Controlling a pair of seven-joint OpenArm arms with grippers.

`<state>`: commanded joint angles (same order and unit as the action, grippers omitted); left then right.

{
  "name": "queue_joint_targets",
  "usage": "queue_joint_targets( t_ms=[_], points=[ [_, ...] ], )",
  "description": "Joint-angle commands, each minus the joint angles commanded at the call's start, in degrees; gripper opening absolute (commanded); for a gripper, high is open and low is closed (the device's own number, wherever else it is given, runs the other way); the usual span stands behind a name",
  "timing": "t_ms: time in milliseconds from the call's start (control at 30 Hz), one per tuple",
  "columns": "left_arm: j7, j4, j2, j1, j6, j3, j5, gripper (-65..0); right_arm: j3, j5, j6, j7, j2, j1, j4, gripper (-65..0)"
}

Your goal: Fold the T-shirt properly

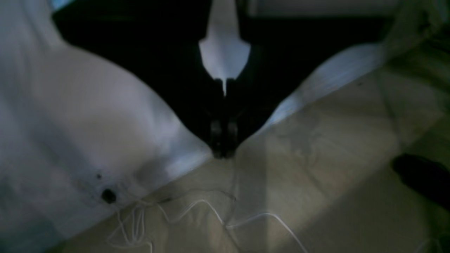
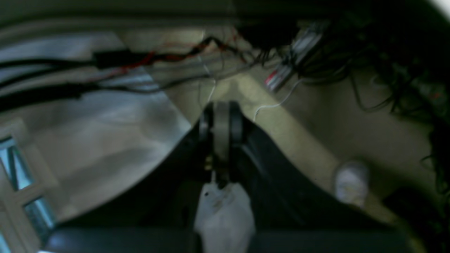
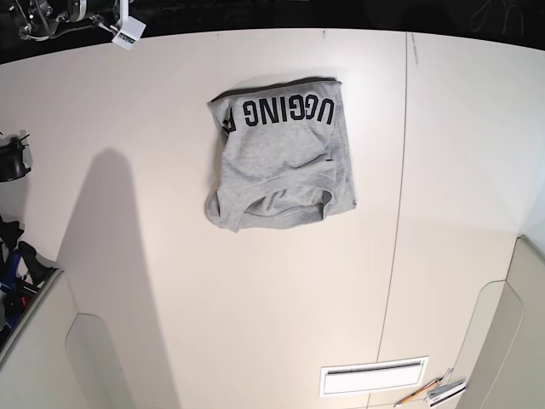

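Observation:
The grey T-shirt (image 3: 281, 158) lies folded into a rough rectangle on the white table (image 3: 170, 256), in the far middle of the base view. Black block lettering (image 3: 288, 111) runs along its far edge. The ribbed neck opening (image 3: 285, 203) sits at its near edge. Neither wrist view shows the shirt. My left gripper (image 1: 223, 149) is shut with nothing between its dark fingers, hanging over a beige floor. My right gripper (image 2: 220, 121) also looks shut and empty, away from the table. Neither gripper shows in the base view.
A seam (image 3: 400, 170) runs down the table right of the shirt. Cables and a white tag (image 3: 126, 34) sit at the far left corner. Dark arm parts (image 3: 10, 162) stand at the left edge. A vent slot (image 3: 373, 377) and pens (image 3: 438, 390) lie near right.

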<state>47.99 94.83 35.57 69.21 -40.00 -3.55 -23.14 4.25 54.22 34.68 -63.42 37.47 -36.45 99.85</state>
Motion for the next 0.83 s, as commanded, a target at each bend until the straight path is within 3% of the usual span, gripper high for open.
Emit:
queue_joint_targets(
  t_ms=[167,300,467,600,633,700,833],
  points=[
    [-0.7,-12.3,0.0,-8.3,0.0,9.6,0.3,-65.0,1.7,0.0,-0.07,0.2,0.0,-1.2,-8.5,-65.0],
    [-2.7,-21.7,-0.7,-18.6,0.5,17.5,0.3,-65.0,6.9,-2.8,-0.2,6.7,-0.1,-0.3,-17.6,-65.0],
    [-3.0,-32.6,-2.0,-31.8,7.5,28.6,0.2,-65.0,17.6,-12.2,-0.44,13.3,-0.5,4.7,-30.2,-65.0],
    [-4.5,-38.5,-5.6,-40.1,7.7,36.4,0.1,-65.0,21.0,-21.0,-1.25,14.1,-4.1,11.1,-39.9,-65.0],
    [-6.7,-39.8,-6.6,-41.6,7.8,37.8,0.1,-65.0,21.0,-21.7,-1.44,14.2,-4.9,12.6,-42.0,-65.0],
    [-11.0,-42.6,-8.8,-44.1,10.9,39.6,0.1,-65.0,21.0,-21.9,-1.44,14.2,-6.1,15.6,-45.3,-65.0],
    [-11.9,-49.0,-14.2,-49.3,15.0,40.0,1.0,-65.0,21.0,-21.9,-1.46,17.7,-8.0,21.3,-48.9,-65.0]
  ],
)
